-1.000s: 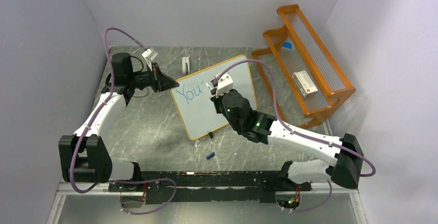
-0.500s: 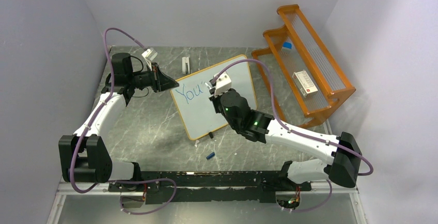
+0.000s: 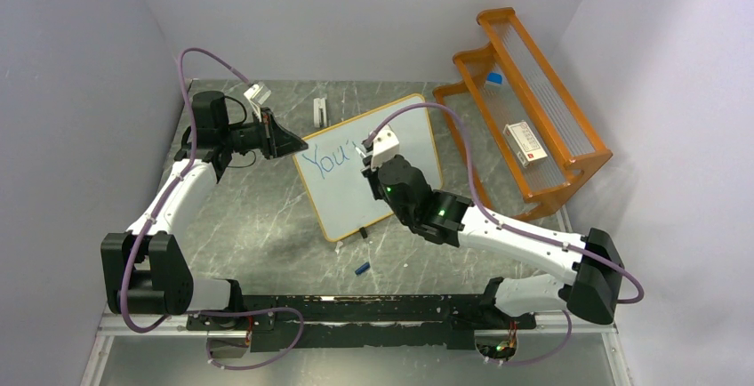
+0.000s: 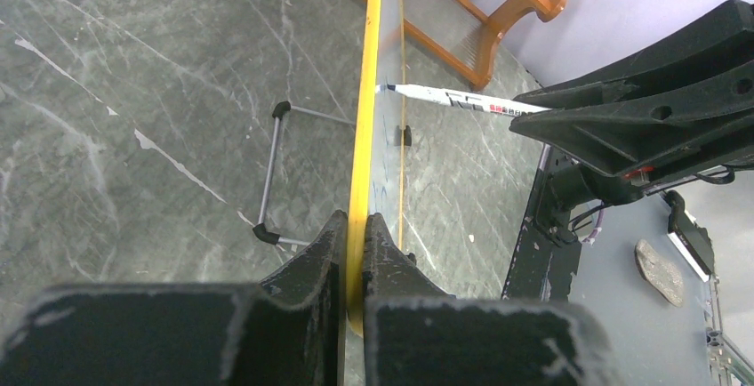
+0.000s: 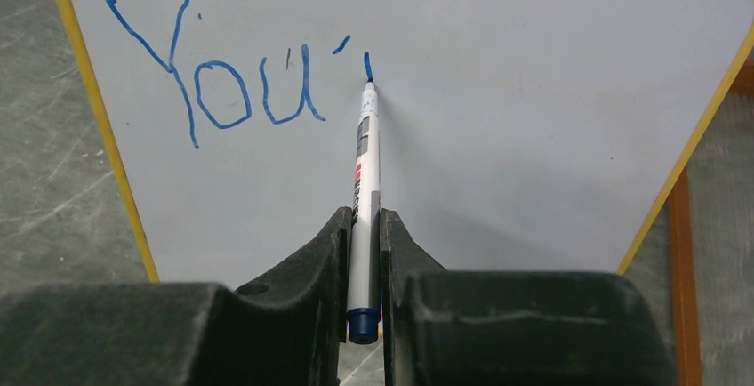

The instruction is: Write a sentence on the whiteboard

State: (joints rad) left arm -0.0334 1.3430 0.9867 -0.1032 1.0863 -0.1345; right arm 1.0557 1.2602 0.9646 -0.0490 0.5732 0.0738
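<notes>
Pinching the left edge of the whiteboard (image 3: pixel 347 201), the left claw (image 3: pixel 300 146) has its fingers pressed together on the thin tan-orange frame. In the left wrist view the board is seen edge-on between those fingers, and a wire stand (image 4: pixel 277 168) with black tips sits on the board's back side.

The whiteboard sits in the middle of the grey marbled counter (image 3: pixel 258 217), turned at an angle, with its writing face toward the right arm.

The right claw (image 5: pixel 364 226) hangs over the board's face, clamped on a white marker (image 5: pixel 364 172) with a blue end. The marker's tip touches the board at the bottom of a short blue stroke. That stroke sits just right of the blue lettering (image 5: pixel 222 84), which reads "You" followed by a small apostrophe mark. The rest of the board's face is unmarked.

An orange wooden rack (image 3: pixel 525 101) stands right of the whiteboard, against the wall, with a small white box (image 3: pixel 523 143) on its shelf. A small blue piece (image 3: pixel 361 269) lies on the counter near the board's front corner. A small white object (image 3: pixel 320 110) lies just beyond the board's far edge.
</notes>
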